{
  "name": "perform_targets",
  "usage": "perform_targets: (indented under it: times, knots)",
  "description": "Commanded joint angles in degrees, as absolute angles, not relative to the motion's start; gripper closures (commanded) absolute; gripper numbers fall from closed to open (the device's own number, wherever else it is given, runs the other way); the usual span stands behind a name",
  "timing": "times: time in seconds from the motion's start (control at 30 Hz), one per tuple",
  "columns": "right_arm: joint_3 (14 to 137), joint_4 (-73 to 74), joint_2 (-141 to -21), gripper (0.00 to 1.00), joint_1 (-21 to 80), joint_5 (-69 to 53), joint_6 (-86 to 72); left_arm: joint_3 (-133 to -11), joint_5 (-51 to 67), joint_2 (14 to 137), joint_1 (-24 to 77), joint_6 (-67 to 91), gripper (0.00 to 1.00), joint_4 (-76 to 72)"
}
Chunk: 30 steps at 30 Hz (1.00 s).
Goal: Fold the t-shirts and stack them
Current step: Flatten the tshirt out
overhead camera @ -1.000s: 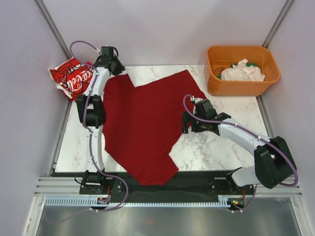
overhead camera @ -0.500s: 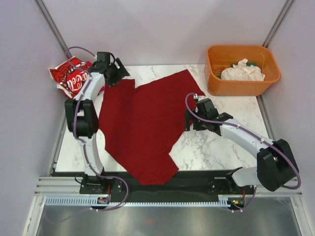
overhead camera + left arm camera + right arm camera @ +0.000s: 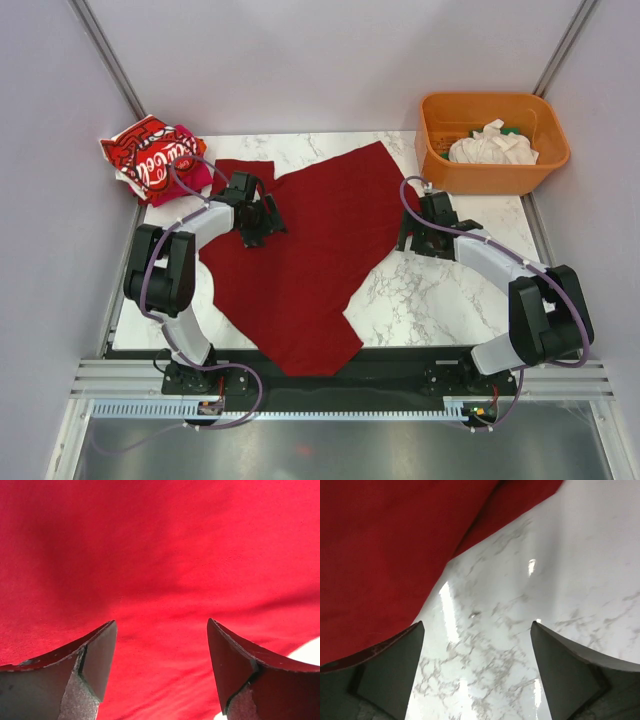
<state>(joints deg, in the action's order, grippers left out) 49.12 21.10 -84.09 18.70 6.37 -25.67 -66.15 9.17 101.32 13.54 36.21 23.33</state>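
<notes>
While the dark red tee (image 3: 300, 260) lies spread on the table (image 3: 440, 300), overhead shows the left gripper (image 3: 262, 215) above its upper left and the right gripper (image 3: 415, 232) at its right edge, probably framing a fold. Left wrist: jaws wide, empty, over cloth. Right wrist: wide, empty, over marble.

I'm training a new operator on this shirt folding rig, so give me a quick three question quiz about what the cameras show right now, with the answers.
1. True or false: the left gripper is shut on the dark red t-shirt.
2. What lies in the orange tub? A a white t-shirt; B a blue towel; C nothing.
3. Fill in: the right gripper hangs open mostly over the bare ____.
Key: 1 false, it is open over that shirt. 2 A. 3 table.
</notes>
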Motion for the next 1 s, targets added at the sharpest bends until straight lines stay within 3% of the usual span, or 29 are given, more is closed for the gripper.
perform_targets:
  times: [0.0,0.07,0.3,0.37,0.7,0.97]
  knots:
    - [49.75,16.53,-83.76,0.07,14.07,6.42,-27.77,-64.25,8.18,101.16,12.57,38.41,0.21,19.42]
    - [49.22,14.51,-83.93,0.19,11.79,6.24,-28.21,-62.58,7.12,100.11,12.57,38.06,0.23,19.34]
    - [51.41,10.55,-93.41,0.35,9.76,5.54,-30.06,-55.12,4.39,93.09,14.41,38.84,0.25,19.25]
    - [51.85,9.06,-95.18,0.47,9.58,5.54,-30.58,-53.53,5.79,88.89,14.59,38.85,0.25,19.34]
    - [54.58,5.27,-102.30,0.39,9.14,4.39,-30.94,-54.40,6.42,66.83,14.50,28.76,0.23,31.81]
    - [51.59,-1.04,-99.67,0.34,8.70,1.85,-31.82,-49.76,1.50,58.54,14.50,24.17,0.21,34.45]
